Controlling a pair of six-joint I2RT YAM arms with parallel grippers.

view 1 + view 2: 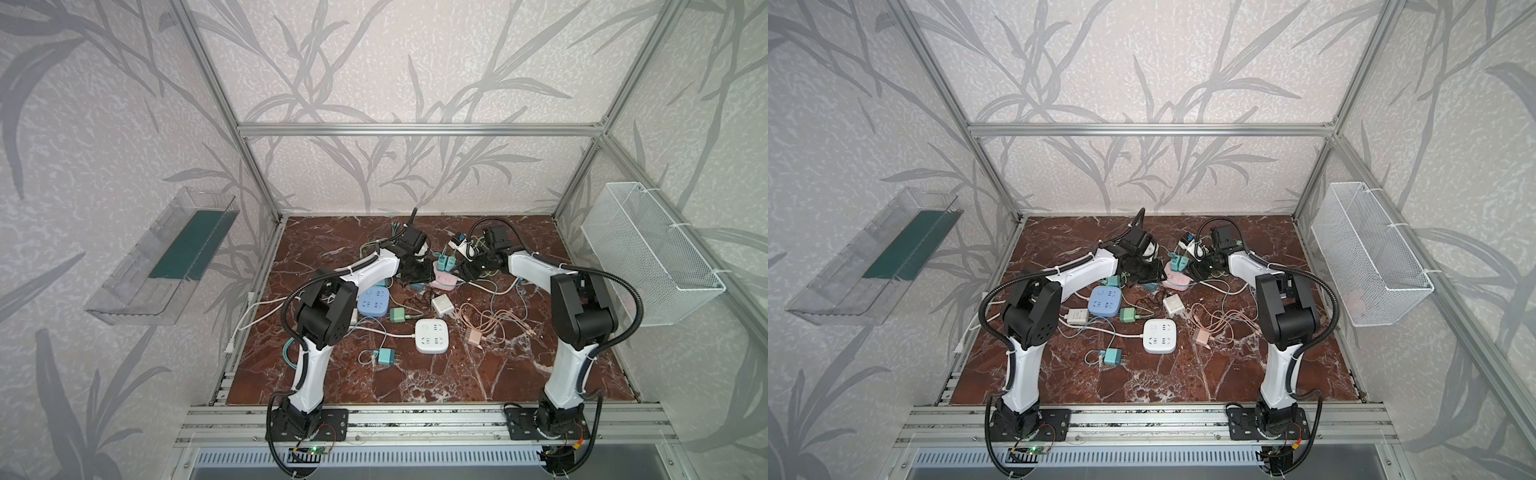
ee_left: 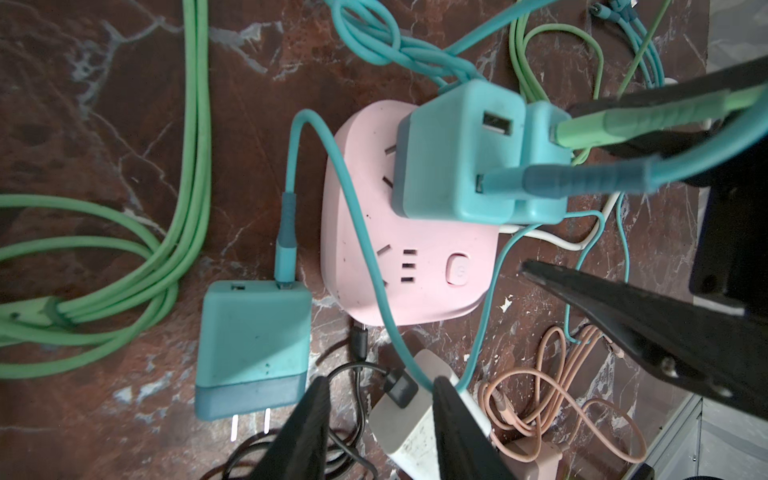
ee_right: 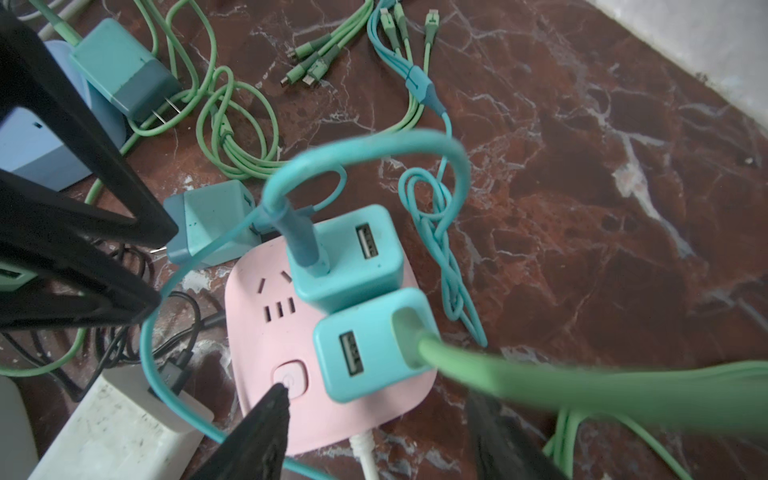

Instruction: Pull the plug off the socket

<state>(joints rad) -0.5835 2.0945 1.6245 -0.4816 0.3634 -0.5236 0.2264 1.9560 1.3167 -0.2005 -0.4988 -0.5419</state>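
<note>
Pink socket [image 1: 444, 279] sat toward twelve o'clock on the marble table [image 1: 519, 374], two teal plugs [image 1: 441, 263] upright in it. Your right gripper [image 3: 376, 405], at the socket's three o'clock, stood wide open, framing the plug with the green cable [image 3: 365, 345] but gripping nothing. Likely lined up to close on its sides. Your left gripper [image 2: 380, 390], at nine o'clock, hung narrowly open over a white charger [image 2: 411, 432], empty. Probably parked there to steady the socket against the pull.
</note>
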